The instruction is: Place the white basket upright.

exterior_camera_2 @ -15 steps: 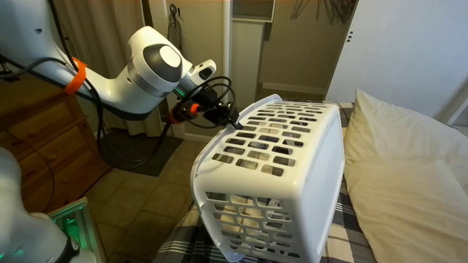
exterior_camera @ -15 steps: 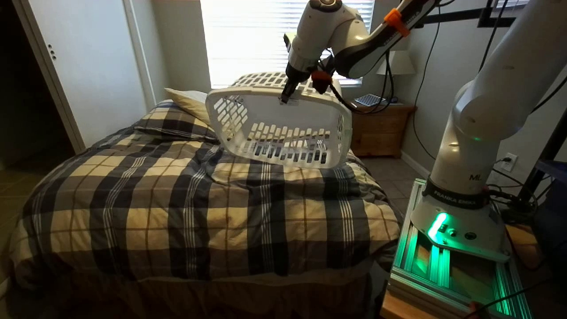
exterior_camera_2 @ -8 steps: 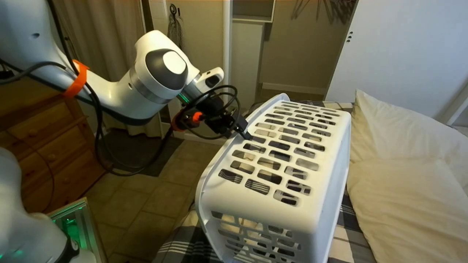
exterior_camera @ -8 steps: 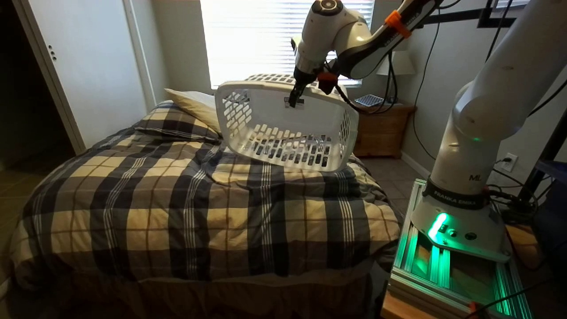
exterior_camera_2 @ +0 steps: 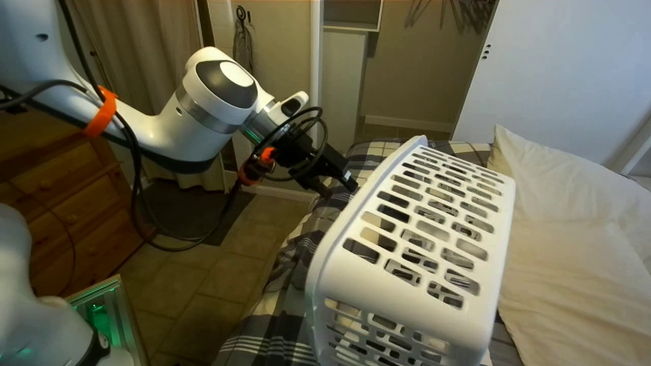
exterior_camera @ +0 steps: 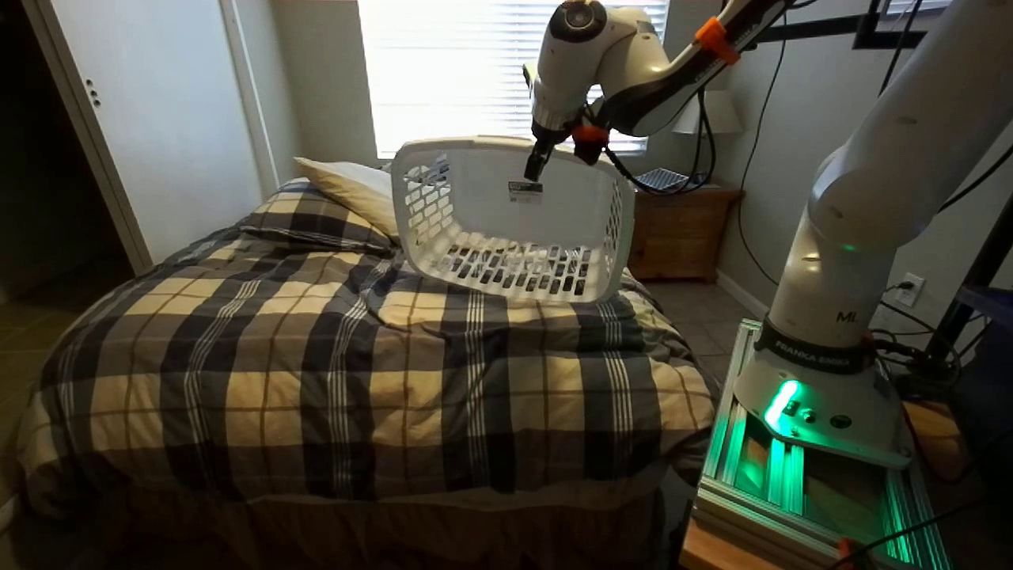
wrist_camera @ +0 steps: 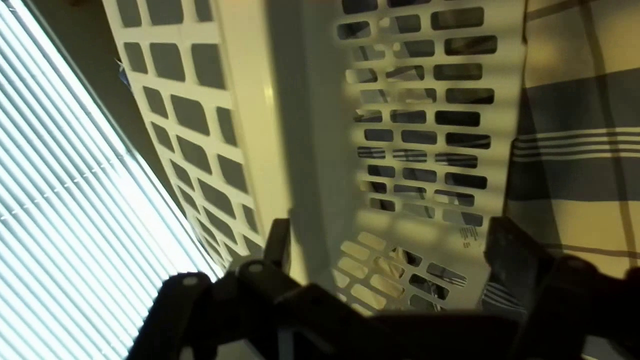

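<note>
On the plaid bed the white basket (exterior_camera: 574, 206) lies on one long side, its mouth facing the arm and its slotted upper side (exterior_camera_2: 363, 282) turned up. My gripper (exterior_camera_2: 338, 188) stands open just off the upper rim, with a small gap showing in an exterior view. From the mouth side, the gripper (exterior_camera: 534, 170) appears in front of the rim. In the wrist view the jaws are wide apart around nothing, and the basket's pale edge (wrist_camera: 255, 100) passes behind one finger (wrist_camera: 278, 240). Beyond the gripper (wrist_camera: 390, 225) the slotted inside shows. The basket's base shows through the mouth.
Cream pillows (exterior_camera_2: 569, 254) lie close behind the basket. Plaid bedding (exterior_camera: 340, 380) stretches out in front of its mouth. A wooden nightstand (exterior_camera: 673, 237) stands past the bed, and a chest of drawers (exterior_camera_2: 76, 218) is behind the arm. Cables (exterior_camera_2: 224, 213) hang below the wrist.
My gripper has let go of the upper rim and opened. The basket has shifted toward the pillows and tilted, so its upper slotted side has dropped out of sight behind the rim in an exterior view.
</note>
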Controlling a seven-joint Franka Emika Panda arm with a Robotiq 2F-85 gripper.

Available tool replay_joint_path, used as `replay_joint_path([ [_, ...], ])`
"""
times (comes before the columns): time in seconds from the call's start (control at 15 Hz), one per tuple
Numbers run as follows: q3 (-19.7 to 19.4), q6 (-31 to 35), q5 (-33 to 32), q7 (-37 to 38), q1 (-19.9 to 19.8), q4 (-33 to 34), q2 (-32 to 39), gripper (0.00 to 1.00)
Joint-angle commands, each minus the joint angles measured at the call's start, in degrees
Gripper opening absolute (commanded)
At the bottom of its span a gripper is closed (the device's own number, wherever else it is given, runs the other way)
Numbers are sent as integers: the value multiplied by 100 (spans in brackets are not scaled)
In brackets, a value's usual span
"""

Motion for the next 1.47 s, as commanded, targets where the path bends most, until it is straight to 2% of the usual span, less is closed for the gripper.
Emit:
replay_joint_path([
  [0.0, 124, -434, -388, 293, -39, 34, 67, 100],
  [0.2, 100, -639, -601, 378, 9, 16, 16, 100],
  [0.8, -81, -412, -987, 549, 37, -70, 27, 100],
  [0.93, -223, -141, -857, 321, 40, -76, 78, 100],
  [1.0, -108, -425, -753, 361, 76, -50, 35, 100],
  [1.4, -185, -266, -745, 339, 59, -68, 69, 100],
])
